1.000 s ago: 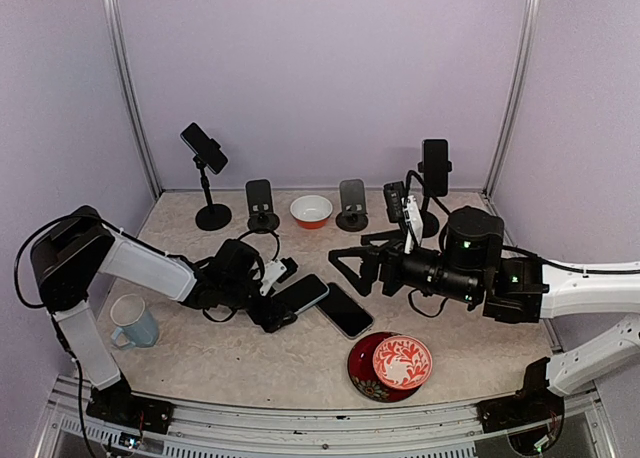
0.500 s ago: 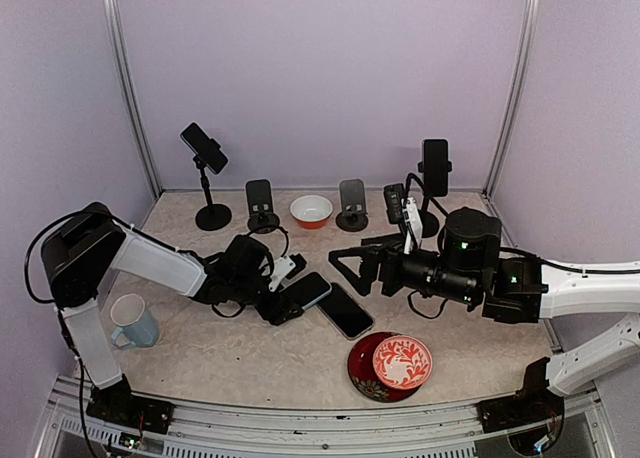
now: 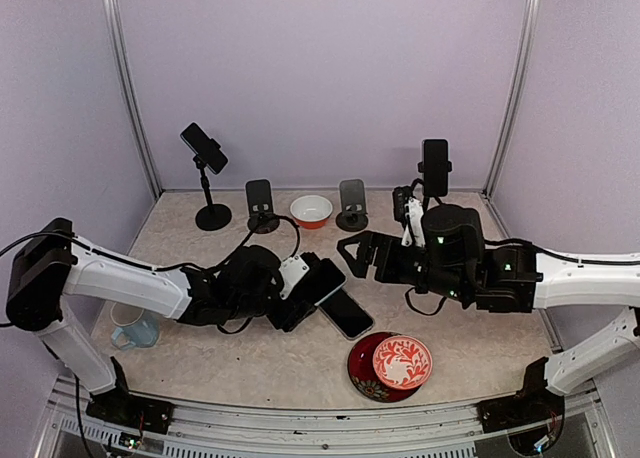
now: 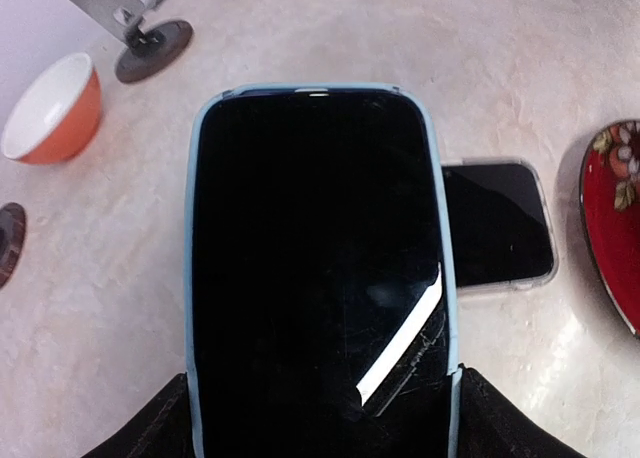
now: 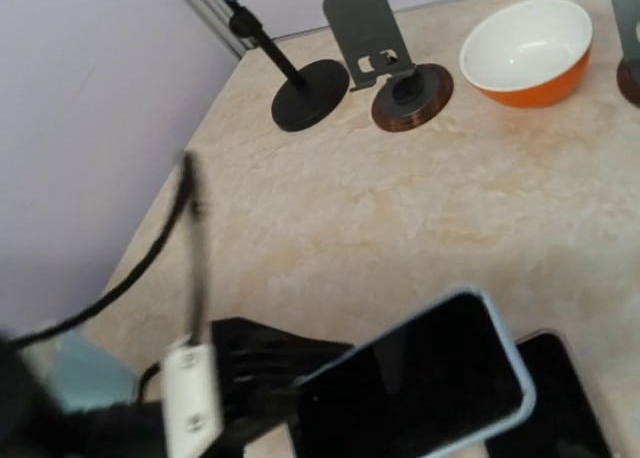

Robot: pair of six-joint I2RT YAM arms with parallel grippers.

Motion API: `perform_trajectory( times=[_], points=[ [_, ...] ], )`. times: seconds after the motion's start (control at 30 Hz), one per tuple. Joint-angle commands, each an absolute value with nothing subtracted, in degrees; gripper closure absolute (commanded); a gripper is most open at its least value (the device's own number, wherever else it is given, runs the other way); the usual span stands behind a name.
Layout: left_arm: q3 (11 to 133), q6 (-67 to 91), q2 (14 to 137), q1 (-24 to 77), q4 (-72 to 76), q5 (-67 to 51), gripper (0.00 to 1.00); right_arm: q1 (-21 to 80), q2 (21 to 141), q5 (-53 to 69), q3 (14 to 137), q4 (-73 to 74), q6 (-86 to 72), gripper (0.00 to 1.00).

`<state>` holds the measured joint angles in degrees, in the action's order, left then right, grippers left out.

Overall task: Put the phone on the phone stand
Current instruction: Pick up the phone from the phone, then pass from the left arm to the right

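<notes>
The job is roughly a third done: the phone is picked up, but it is not on a stand yet. In front of the orange bowl [image 3: 311,211] and to its left, the left end effector [image 3: 298,296] is clenched on the near end of the blue-cased phone [image 3: 320,278]. The phone is screen up and looks raised off the surface [image 3: 200,363]. Its far end overlaps the second phone [image 3: 346,312], which lies flat in front of the bowl. Just left of the bowl stands an empty stand [image 3: 260,200], and just right of it a second empty stand [image 3: 352,199]. What remains is carrying the phone to one of them and seating it. In front of the bowl and to its right, the right end effector [image 3: 353,254] hangs with jaws spread, holding nothing.

A second ago the left jaws were wide around the phone as it lay flat. They have since closed and brought it nearer the bowl. The right arm has mostly turned in place.
</notes>
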<state>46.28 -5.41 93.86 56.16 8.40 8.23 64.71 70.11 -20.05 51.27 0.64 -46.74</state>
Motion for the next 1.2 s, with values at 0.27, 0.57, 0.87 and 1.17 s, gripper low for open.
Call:
perform_trajectory(
  times=[0.27, 0.57, 0.87, 1.17],
  points=[
    [39.6, -5.8, 84.3, 64.1, 28.0, 32.0, 0.44, 64.5, 74.8, -19.7, 53.2, 2.2, -59.8, 0.00],
    [33.5, -0.7, 75.7, 65.4, 37.2, 27.3, 0.46, 64.5, 78.4, -9.1, 47.6, -21.3, -42.4, 0.01],
    [33.0, -0.9, 72.6, 67.2, 36.9, 26.9, 0.46, 64.5, 86.0, -1.8, 52.3, -29.7, -37.3, 0.16],
    [31.3, 0.1, 68.6, 68.8, 37.7, 26.2, 0.46, 64.5, 88.7, 0.5, 52.3, -38.0, -33.5, 0.66]
  ],
)
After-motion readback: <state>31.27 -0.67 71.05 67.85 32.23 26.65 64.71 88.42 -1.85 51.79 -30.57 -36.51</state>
